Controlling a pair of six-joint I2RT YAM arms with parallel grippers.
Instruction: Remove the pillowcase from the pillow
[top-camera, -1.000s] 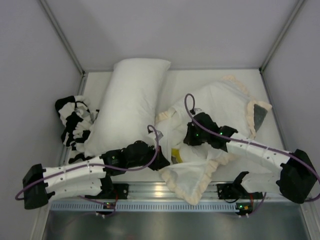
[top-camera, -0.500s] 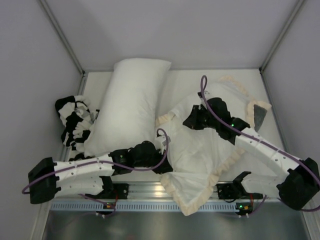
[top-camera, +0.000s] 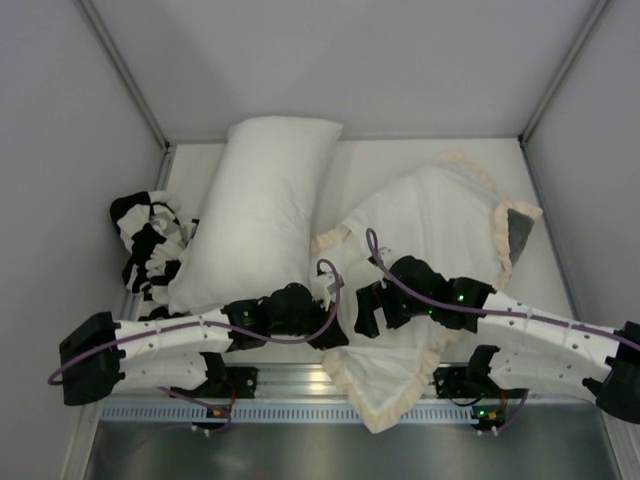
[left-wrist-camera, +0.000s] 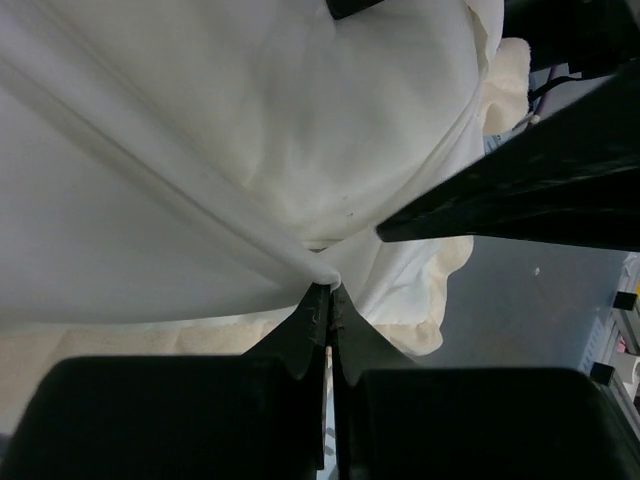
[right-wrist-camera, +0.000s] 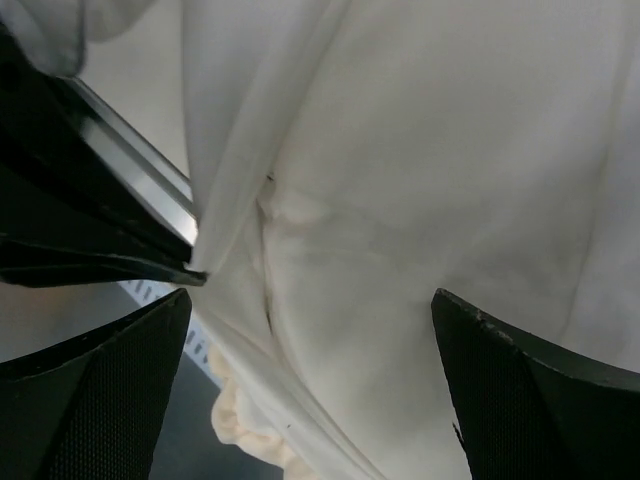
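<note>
Top view, L→R. B/w patterned cloth (top-camera: 148, 245) is bunched at the 9 o'clock edge of the table (top-camera: 370, 160), touching the long white pillow (top-camera: 262, 205). That pillow lies tilted, from 11 o'clock down toward 8.

L arm (top-camera: 170, 335) comes in from 7 o'clock past the long pillow's near end. The left gripper (left-wrist-camera: 322, 298) is clamped on a fold of the pillowcase (top-camera: 430, 225). Its wrist cam shows the tips together w/ white fabric pinched between them, pulled into a taut ridge toward 10 o'clock in that view.

The right gripper (top-camera: 366, 310) sits just beside it, at 3 o'clock of the L tool, jaws spread wide. Its wrist cam shows the fingers (right-wrist-camera: 100, 400) well apart over wrinkled white fabric, gripping nothing.

The pillowcase fills the centre-right of the table, white reverse face up. Its cream frill (top-camera: 383, 408) runs round the edge, and one frilled corner hangs over the near rail (top-camera: 280, 378) at 6 o'clock. Dark grey plush shows only at a folded corner (top-camera: 518, 232) at 3 o'clock. The cover looks plump in its far half; the pillow itself is covered, so can't tell its extent.
</note>
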